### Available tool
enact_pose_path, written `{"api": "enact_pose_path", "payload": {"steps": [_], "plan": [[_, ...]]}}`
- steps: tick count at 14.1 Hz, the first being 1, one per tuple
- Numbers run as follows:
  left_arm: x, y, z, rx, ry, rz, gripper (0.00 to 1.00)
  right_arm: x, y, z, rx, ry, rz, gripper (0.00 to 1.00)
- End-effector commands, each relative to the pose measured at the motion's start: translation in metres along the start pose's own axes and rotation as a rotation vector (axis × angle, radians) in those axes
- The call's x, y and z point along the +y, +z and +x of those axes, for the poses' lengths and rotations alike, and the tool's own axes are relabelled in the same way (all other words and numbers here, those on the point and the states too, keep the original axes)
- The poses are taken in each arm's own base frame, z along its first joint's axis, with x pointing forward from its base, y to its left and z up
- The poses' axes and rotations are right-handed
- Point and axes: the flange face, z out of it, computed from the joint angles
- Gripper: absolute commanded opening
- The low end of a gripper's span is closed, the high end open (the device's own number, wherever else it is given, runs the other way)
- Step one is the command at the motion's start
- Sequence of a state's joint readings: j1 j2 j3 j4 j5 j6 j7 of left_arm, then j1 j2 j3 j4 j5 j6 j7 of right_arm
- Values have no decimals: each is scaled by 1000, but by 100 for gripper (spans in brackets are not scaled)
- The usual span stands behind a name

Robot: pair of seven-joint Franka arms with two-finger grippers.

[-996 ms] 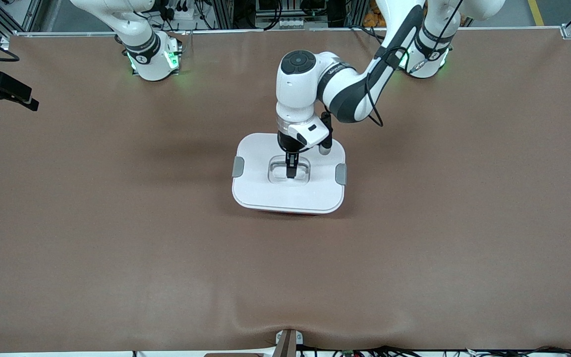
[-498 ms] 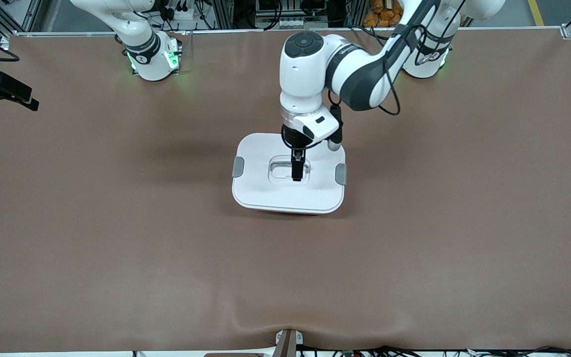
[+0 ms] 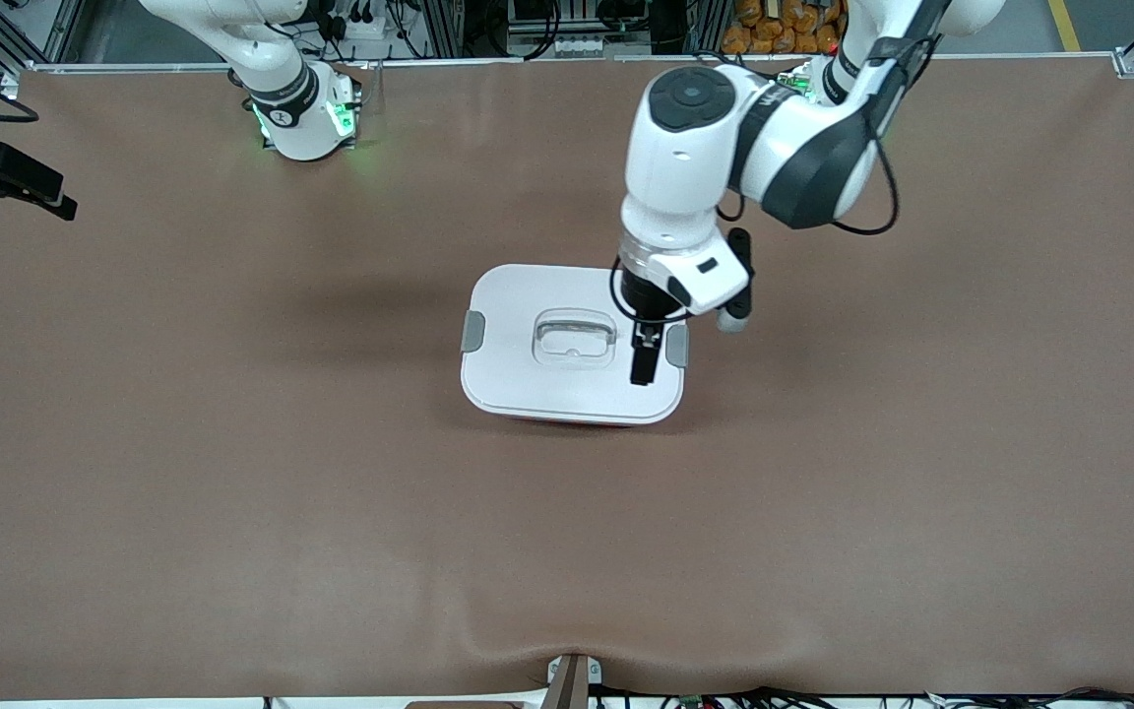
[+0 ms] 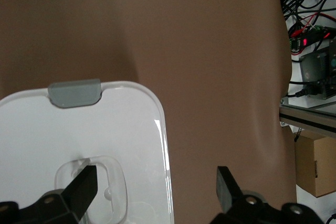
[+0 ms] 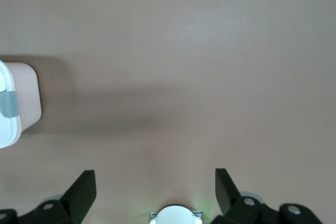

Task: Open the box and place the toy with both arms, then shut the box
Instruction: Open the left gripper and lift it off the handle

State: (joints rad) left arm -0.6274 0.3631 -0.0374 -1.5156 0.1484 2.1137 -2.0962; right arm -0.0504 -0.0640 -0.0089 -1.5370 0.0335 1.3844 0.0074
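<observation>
While the box [image 3: 572, 345] sits shut near the middle of the brown bench [image 3: 232, 492], its white lid [image 3: 513, 369] is seated flat, with a grey clip [image 3: 472, 331] at the end toward the right arm and another grey clip [image 3: 677, 346] at the end toward the left arm. A clear recessed handle [image 3: 575, 340] lies in the centre of the lid. A thin strip of the pink tub shows under the lid's edge nearest the front camera, and the right wrist view catches a pale pink corner of it [image 5: 26, 95]. The left tool [image 3: 642, 369] hangs above the lid, over the part between the handle and the clip at the left arm's end; its black fingers [image 4: 84, 184] are spread wide and grip nothing, one over the lid by the handle and the other over bare bench past the lid's rim. The right arm waits, drawn back by its green-lit base [image 3: 306, 118], and the right tool [image 5: 152, 190] is released too, fingers apart above bare bench, well apart from the box. No toy can be seen in any view.
</observation>
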Motion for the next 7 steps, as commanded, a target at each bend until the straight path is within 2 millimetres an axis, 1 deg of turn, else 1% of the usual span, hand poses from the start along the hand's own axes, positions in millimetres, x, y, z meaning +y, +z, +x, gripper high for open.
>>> {"api": "enact_pose_path", "payload": {"steps": [1, 2, 4, 5, 7], "plan": [[11, -12, 26, -22, 60, 18, 100, 0, -5, -1, 6, 3, 11, 100], [16, -17, 40, -19, 88, 15, 100, 1, -5, -1, 6, 4, 11, 100], [23, -13, 68, -1, 168, 47, 100, 1, -5, -1, 6, 4, 11, 100], [26, -16, 82, -8, 197, 54, 100, 0, -5, -1, 7, 3, 11, 100], [34, -17, 115, -28, 233, 75, 100, 0, -5, -1, 6, 3, 11, 100]]}}
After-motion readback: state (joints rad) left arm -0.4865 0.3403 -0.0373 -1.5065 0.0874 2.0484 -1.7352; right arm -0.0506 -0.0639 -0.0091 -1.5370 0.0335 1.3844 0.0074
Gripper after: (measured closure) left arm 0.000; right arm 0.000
